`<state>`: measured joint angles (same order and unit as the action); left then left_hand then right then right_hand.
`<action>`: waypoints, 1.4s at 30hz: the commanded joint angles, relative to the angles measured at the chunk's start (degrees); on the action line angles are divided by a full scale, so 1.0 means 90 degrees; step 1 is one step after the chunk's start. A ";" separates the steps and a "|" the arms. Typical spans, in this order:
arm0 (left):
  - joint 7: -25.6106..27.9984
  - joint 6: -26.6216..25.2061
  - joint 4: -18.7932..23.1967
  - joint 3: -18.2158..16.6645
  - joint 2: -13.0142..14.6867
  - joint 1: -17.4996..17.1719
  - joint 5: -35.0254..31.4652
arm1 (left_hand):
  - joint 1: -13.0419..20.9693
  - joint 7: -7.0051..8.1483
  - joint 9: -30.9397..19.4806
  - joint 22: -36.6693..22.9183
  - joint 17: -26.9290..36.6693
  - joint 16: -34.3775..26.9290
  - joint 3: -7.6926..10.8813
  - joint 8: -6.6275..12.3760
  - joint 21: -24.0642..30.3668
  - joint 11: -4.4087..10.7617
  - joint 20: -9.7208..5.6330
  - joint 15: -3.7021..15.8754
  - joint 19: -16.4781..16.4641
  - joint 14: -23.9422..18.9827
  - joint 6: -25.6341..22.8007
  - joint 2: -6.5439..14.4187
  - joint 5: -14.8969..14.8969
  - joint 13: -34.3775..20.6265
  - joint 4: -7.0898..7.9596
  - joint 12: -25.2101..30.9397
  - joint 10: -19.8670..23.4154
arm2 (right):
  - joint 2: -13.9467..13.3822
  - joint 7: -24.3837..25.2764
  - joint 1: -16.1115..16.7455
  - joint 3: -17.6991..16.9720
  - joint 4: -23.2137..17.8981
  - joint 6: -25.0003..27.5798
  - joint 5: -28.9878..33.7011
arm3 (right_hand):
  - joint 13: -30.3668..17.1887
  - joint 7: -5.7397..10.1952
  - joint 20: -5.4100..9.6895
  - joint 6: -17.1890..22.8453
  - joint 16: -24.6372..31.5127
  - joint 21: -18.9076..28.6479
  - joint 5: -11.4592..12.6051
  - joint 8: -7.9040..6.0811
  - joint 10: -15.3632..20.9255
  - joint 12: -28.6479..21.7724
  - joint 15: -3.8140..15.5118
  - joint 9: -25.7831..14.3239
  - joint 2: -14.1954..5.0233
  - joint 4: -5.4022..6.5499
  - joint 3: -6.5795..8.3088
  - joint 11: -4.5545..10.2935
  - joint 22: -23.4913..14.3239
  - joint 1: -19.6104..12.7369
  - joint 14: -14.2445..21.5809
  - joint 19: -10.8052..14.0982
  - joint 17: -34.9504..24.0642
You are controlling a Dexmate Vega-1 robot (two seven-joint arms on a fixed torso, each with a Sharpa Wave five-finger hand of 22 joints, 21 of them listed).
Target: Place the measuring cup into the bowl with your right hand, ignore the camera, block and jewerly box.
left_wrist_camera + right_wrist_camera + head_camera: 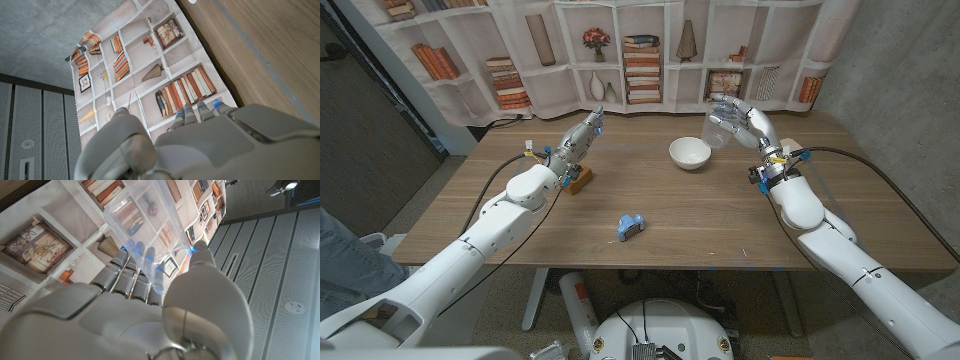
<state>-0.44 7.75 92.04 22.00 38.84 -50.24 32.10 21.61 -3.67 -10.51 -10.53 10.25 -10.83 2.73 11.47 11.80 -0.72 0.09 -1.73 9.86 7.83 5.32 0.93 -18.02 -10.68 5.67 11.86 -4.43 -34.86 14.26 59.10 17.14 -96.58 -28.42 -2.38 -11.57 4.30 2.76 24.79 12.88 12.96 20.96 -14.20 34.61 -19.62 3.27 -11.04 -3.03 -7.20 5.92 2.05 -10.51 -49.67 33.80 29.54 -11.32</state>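
We are holding the clear measuring cup (721,127) in our right robot hand (752,127), raised at the bowl's (689,153) two o'clock; we should be easing it over the rim before loosening the fingers.

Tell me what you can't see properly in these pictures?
- Measuring cup, head view: its far side is hidden by the right hand gripping it.
- Brown block, head view: partly hidden behind the left arm.
- Small blue thing, head view: too small to tell what it is.
- Bowl, head view: contents too small to judge.
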 commanded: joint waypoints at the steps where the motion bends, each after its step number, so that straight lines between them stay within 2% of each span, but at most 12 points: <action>1: -0.0028 0.0021 -0.0032 -0.0011 -0.0006 0.0010 0.0019 | 0.0013 -0.0004 -0.0025 -0.0009 0.0029 0.0004 -0.0036 -0.0019 -0.0005 -0.0007 -0.0030 -0.0004 0.0189 -0.0034 -0.0011 0.0068 0.0017 -0.0015 0.0016 -0.0014 0.0022 | 0.0206 0.0110 -0.0359 0.0275 0.0370 -0.0073 0.0120 | -0.0020 0.0012 0.0423 0.0073 -0.0018 0.0004 -0.0026 0.0012 0.0323 0.0019 0.0691 -0.0027 -0.0050 0.0011 0.0015 0.0230 -0.0038 -0.0035 0.0046 0.0046 -0.0026; 18: -0.0066 0.0065 -0.0050 0.0008 -0.0026 0.0050 -0.0004 | 0.0020 0.0009 -0.0025 -0.0009 0.0029 0.0005 -0.0060 -0.0019 -0.0006 -0.0005 -0.0024 -0.0006 0.0198 -0.0036 -0.0014 0.0077 0.0020 -0.0015 0.0015 -0.0017 0.0017 | 0.0271 0.0153 -0.0551 0.0398 0.0506 0.0044 0.0002 | -0.0015 0.0013 0.0433 0.0128 -0.0031 -0.0007 -0.0057 0.0020 0.0352 0.0037 0.0685 -0.0027 -0.0063 0.0012 0.0015 0.0251 -0.0039 -0.0049 0.0063 0.0051 -0.0027; 34: -0.0105 0.0098 -0.0120 0.0017 -0.0051 0.0060 0.0017 | 0.0026 -0.0002 -0.0024 -0.0009 0.0029 0.0006 -0.0082 -0.0018 -0.0005 -0.0008 -0.0025 0.0001 0.0201 -0.0034 -0.0021 0.0086 0.0022 -0.0015 0.0014 -0.0013 0.0030 | 0.0487 0.0168 -0.0963 0.0665 0.0913 0.0103 -0.0006 | -0.0011 0.0013 0.0436 0.0155 -0.0040 -0.0011 -0.0086 0.0034 0.0383 0.0050 0.0694 -0.0027 -0.0078 0.0017 0.0015 0.0291 -0.0040 -0.0055 0.0078 0.0064 -0.0030; 42: -0.0135 0.0094 -0.0193 0.0042 -0.0088 0.0114 0.0023 | 0.0030 0.0001 -0.0024 -0.0009 0.0029 0.0005 -0.0092 -0.0018 -0.0004 -0.0007 -0.0026 0.0003 0.0201 -0.0036 -0.0021 0.0091 0.0023 -0.0015 0.0013 -0.0014 0.0029 | 0.0570 0.0319 -0.1086 0.0745 0.1078 0.0113 0.0117 | -0.0010 0.0006 0.0444 0.0165 -0.0042 -0.0011 -0.0099 0.0042 0.0395 0.0057 0.0699 -0.0028 -0.0080 0.0018 0.0012 0.0250 -0.0041 -0.0058 0.0092 0.0076 -0.0030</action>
<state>-1.32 8.47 91.07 22.13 38.43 -49.72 32.16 21.91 -3.67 -10.51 -10.52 10.25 -10.83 2.35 11.47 11.80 -0.72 0.09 -1.73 9.86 7.83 5.32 1.23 -18.02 -10.68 5.77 11.86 -4.43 -30.75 15.62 51.00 22.75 -88.84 -27.56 -2.68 -11.57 4.51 2.76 25.80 12.88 12.96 20.29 -13.97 34.92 -19.27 3.18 -11.04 -3.13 -7.20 5.91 1.74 -10.81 -49.87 34.31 29.53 -11.31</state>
